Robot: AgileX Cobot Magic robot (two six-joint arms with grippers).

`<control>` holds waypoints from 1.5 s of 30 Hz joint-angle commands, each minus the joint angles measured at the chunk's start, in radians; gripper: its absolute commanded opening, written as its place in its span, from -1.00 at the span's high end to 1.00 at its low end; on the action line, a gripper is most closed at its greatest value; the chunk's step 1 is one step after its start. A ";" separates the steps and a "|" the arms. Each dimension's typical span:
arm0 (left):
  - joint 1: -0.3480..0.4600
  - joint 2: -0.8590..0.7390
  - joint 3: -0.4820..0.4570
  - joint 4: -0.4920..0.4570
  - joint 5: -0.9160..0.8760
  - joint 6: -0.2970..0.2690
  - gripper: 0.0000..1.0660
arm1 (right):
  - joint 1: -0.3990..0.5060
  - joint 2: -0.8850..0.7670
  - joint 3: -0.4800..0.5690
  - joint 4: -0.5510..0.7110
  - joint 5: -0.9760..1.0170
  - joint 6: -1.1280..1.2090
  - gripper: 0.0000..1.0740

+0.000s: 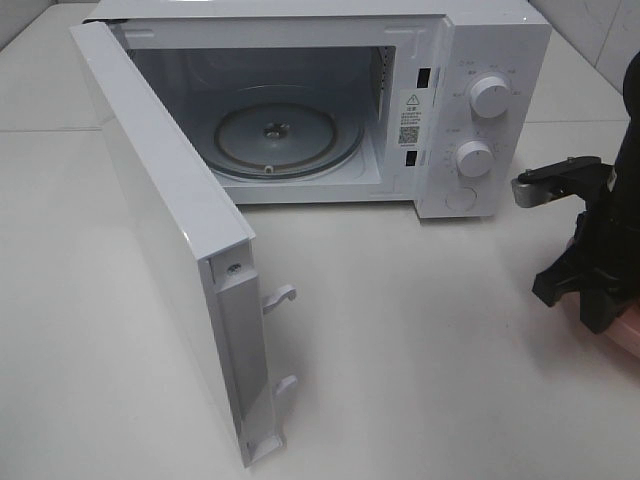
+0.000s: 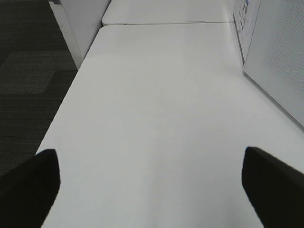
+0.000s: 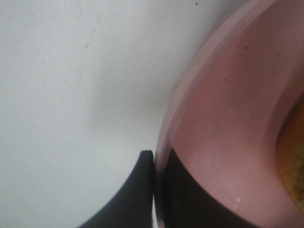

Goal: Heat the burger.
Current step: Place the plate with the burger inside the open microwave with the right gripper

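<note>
Pinching pink plate under burger, right jaws; left jaws wide; microwave door open.

At the right edge of the frame the right arm is seen angled downward. The right gripper is clamped, its fingers pinched on the rim of a pink plate. The left gripper is held spread wide, only two dark fingertips showing.

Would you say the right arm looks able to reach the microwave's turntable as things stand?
Probably yes: the door stands wide open, the turntable is bare, and nothing lies between it and the right gripper.
</note>
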 commanded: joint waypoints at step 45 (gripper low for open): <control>-0.006 -0.006 0.002 0.003 -0.005 -0.004 -0.83 | 0.611 -0.337 0.186 -0.382 0.174 0.301 1.00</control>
